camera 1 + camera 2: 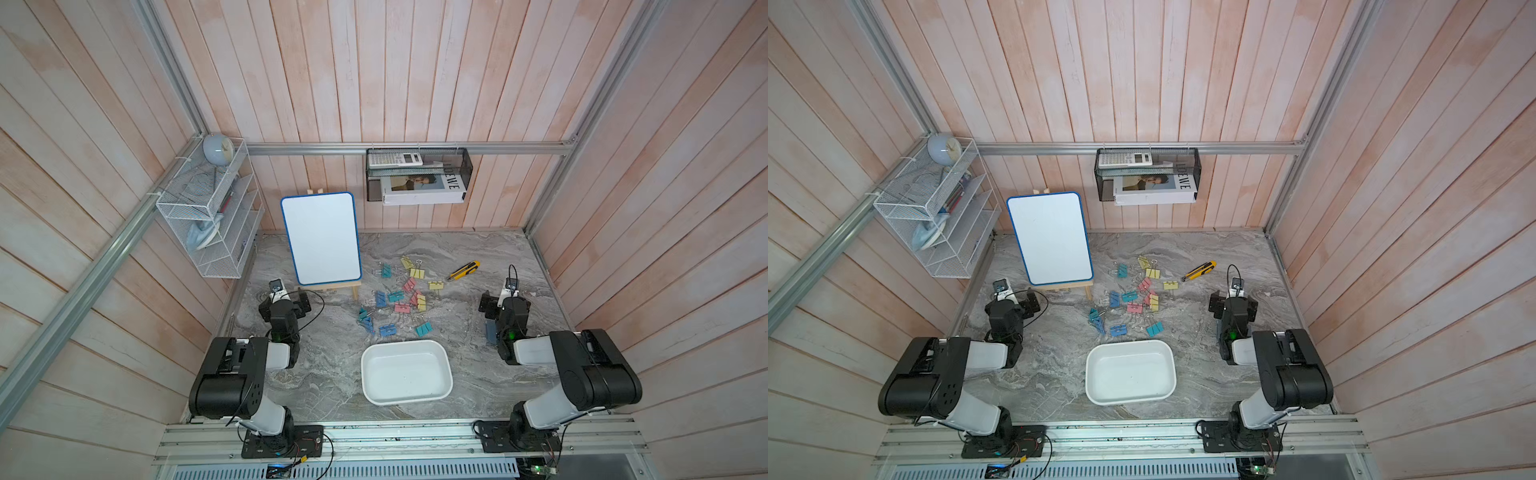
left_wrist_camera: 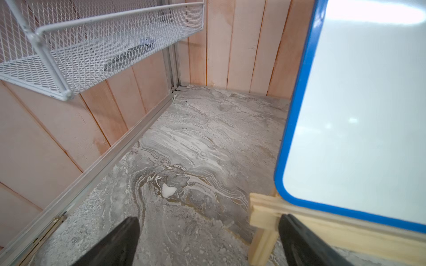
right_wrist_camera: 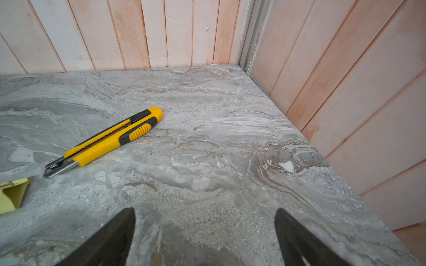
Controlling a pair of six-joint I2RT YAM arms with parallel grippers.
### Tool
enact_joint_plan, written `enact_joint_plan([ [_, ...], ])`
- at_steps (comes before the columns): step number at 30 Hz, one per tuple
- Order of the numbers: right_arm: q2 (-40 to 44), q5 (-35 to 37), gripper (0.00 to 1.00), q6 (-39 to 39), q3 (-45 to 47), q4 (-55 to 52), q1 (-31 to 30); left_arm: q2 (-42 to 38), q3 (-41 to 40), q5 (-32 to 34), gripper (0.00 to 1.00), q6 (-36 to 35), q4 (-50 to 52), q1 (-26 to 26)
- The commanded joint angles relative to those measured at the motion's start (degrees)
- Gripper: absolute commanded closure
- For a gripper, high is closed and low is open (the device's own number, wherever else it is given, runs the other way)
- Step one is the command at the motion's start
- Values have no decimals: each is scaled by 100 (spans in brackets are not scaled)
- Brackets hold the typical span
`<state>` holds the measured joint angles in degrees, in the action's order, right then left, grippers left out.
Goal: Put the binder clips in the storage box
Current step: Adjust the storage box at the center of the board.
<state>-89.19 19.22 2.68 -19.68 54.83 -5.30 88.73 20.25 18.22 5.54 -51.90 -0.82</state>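
Two containers hang on the walls. A white wire rack carries a clock; the left end effector is spread above the counter. Pastel binder clips lie scattered on it just beyond the storage box, outside it. A black mesh basket holds a calculator and book. The right end effector is spread too.

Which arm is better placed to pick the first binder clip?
Probably the right. The right gripper, open, has a yellow binder clip at the edge of its wrist view. The left gripper, also open, faces the corner, the whiteboard close beside it toward the binder clips.
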Motion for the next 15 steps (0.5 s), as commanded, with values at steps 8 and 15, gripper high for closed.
enact_joint_plan([
  [8, -76, 332, 2, -13, -80, 124, -6, 74, 104, -99, 0, -69, -141, -24],
  [15, -78, 328, 2, -13, -79, 133, -5, 66, 113, -97, 0, -66, -143, -26],
])
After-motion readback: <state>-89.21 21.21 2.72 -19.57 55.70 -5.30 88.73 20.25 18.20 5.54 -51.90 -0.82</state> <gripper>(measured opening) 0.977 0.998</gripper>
